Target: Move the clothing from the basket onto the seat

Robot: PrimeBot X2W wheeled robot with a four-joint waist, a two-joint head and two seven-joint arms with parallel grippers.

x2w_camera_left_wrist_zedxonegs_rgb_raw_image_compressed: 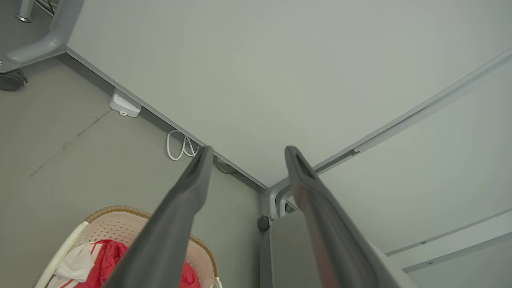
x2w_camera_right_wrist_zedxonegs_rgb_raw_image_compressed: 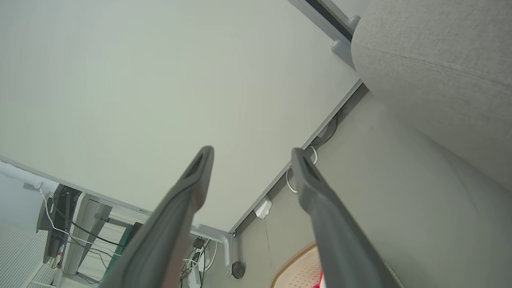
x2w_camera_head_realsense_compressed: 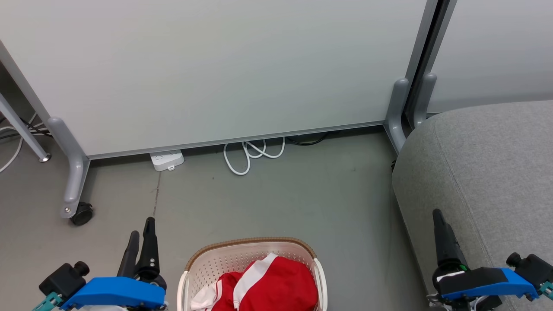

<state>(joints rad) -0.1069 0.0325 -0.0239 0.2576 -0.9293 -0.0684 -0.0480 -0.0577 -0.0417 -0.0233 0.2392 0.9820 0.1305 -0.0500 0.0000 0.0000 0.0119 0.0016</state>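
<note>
At the lower left of the head view my left gripper (x2w_camera_head_realsense_compressed: 141, 229) stood with its two dark fingers spread apart, holding nothing, above the grey floor (x2w_camera_head_realsense_compressed: 281, 194). Up and to the left, a black caster (x2w_camera_head_realsense_compressed: 81, 214) carried the foot of a pale partition panel (x2w_camera_head_realsense_compressed: 216, 65); a white power strip (x2w_camera_head_realsense_compressed: 166, 160) and a looped white cable (x2w_camera_head_realsense_compressed: 250, 155) lay along the panel's lower edge.

At bottom centre sat the basket (x2w_camera_head_realsense_compressed: 250, 241), cream, perforated, with a brown woven-look rim. The clothing (x2w_camera_head_realsense_compressed: 276, 280) lay heaped inside it: soft red fabric crossed by a broad white stripe, with a crumpled white piece at its left. The frame's bottom edge cut off the basket's near half and the lower part of the heap, and I could read no marking on the cloth.

The seat (x2w_camera_head_realsense_compressed: 484, 164), grey fabric with a stitched seam, filled the right side, bare and cut by the right and bottom edges. Over its lower corner my right gripper (x2w_camera_right_wrist_zedxonegs_rgb_raw_image_compressed: 252, 151) showed one finger in the head view; its wrist view showed both fingers wide apart and empty.
</note>
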